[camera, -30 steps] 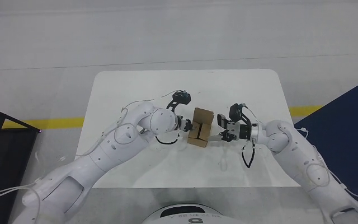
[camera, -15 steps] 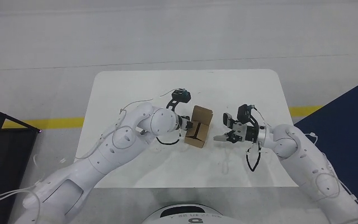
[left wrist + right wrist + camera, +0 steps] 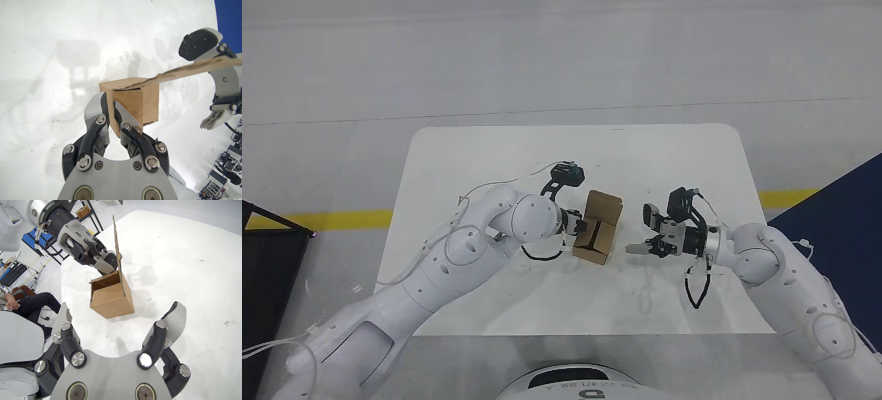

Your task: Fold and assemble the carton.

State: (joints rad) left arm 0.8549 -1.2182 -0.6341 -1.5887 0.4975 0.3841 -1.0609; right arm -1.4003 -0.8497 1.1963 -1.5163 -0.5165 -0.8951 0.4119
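Left gripper (image 3: 110, 106) has just pinched nearly closed on one wall of the carton (image 3: 597, 238). Right gripper (image 3: 645, 232), wide open and empty, has backed off the carton's side and is now just clear. Carton upright, mid-table (image 3: 692, 160). Tall flap (image 3: 116, 243) unfolded, so closing is probably next.

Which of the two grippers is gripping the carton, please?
The left gripper: it pinches one wall of the carton, whereas the right gripper is open and clear of it.

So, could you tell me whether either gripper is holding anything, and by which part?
The left gripper is pinching the carton by the top edge of one side wall; the right gripper is open, apart from it.
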